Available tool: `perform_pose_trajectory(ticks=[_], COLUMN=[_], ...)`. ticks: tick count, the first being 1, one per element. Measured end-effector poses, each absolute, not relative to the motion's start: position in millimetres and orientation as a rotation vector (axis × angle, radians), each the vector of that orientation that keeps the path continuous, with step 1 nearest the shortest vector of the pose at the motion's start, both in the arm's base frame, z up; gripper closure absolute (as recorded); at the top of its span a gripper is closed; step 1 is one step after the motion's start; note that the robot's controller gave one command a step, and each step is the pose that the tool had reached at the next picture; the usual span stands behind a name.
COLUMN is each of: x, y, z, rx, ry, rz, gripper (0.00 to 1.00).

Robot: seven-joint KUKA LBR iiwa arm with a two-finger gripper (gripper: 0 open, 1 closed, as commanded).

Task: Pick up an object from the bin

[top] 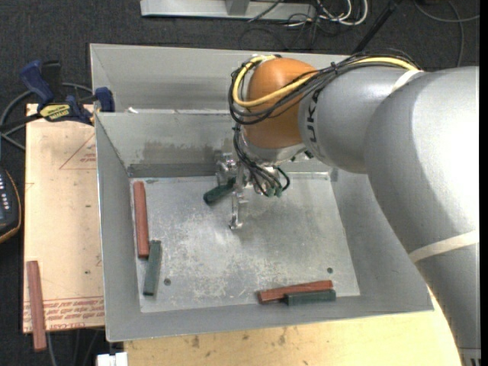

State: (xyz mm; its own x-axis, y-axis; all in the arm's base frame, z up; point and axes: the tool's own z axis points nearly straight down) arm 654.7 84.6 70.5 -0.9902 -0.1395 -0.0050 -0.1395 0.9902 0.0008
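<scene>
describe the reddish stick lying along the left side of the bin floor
The reddish-brown stick is a long, thin, straight bar with squared ends, matt like wood or plastic. It lies flat on the bin floor, at the foot of the left wall and parallel to it, its far end near the back-left corner. Its near end sits beside the top of a dark green stick, touching or almost. The gripper is well away from it.

Robot lab here, big silver arm [396, 136] reaching over a grey metal bin [175, 90], loose cables [335, 0] trailing across dark floor [69, 10], metal stand foot [198, 6] behind.
</scene>
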Motion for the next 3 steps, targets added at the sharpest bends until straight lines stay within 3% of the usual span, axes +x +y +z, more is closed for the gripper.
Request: perform_pose_trajectory(ticks=[1,2,3], x=[655.3,658.1,659.8], y=[84.9,85.6,86.4], z=[72.0,165.4,202.1], rx=[-0.220,-0.221,-0.224], ry=[3.128,3.122,3.125], rz=[0.002,0.002,0.001], gripper=[1.00,1.00,1.00])
